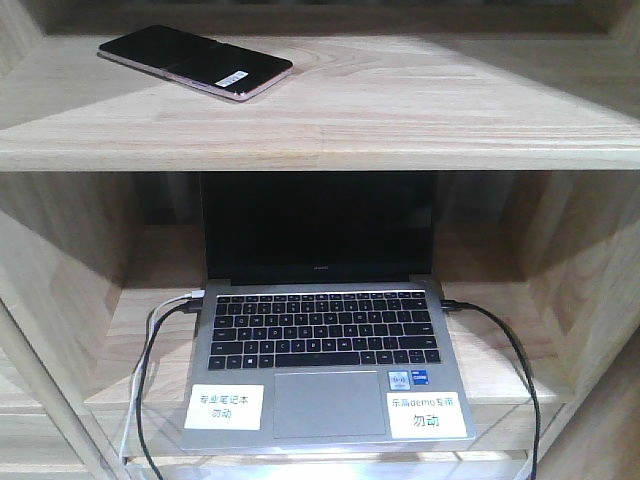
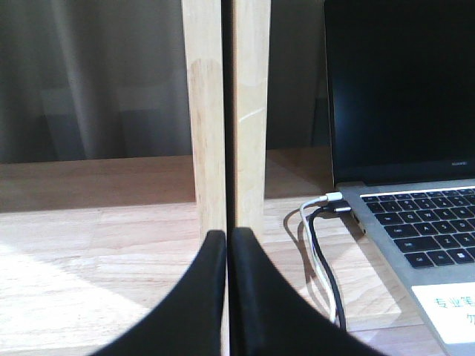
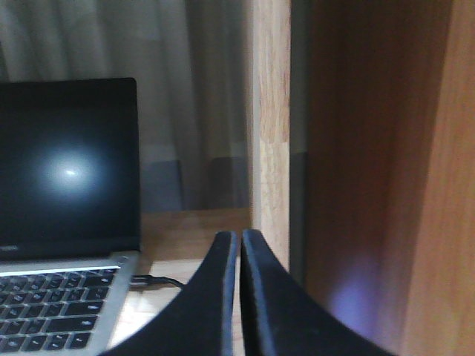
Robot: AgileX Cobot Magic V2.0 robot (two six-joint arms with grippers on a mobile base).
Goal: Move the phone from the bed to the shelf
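The glossy black phone [image 1: 195,61], with its pinkish-gold rim and a white barcode sticker, lies flat on the upper board of the light wood shelf [image 1: 330,130], towards the left. No gripper touches it. My left gripper [image 2: 227,236] is shut and empty, level with the lower board and facing a pale upright panel [image 2: 226,111]. My right gripper [image 3: 240,237] is also shut on nothing, in front of another upright panel [image 3: 271,119] at the shelf's right side. Neither gripper appears in the front view. The bed is out of view.
An open grey laptop [image 1: 325,340] with a dark screen sits on the lower board, with two white labels on its palm rest. White and black cables [image 2: 320,252] plug into its left side, and a black cable [image 1: 505,350] runs from its right.
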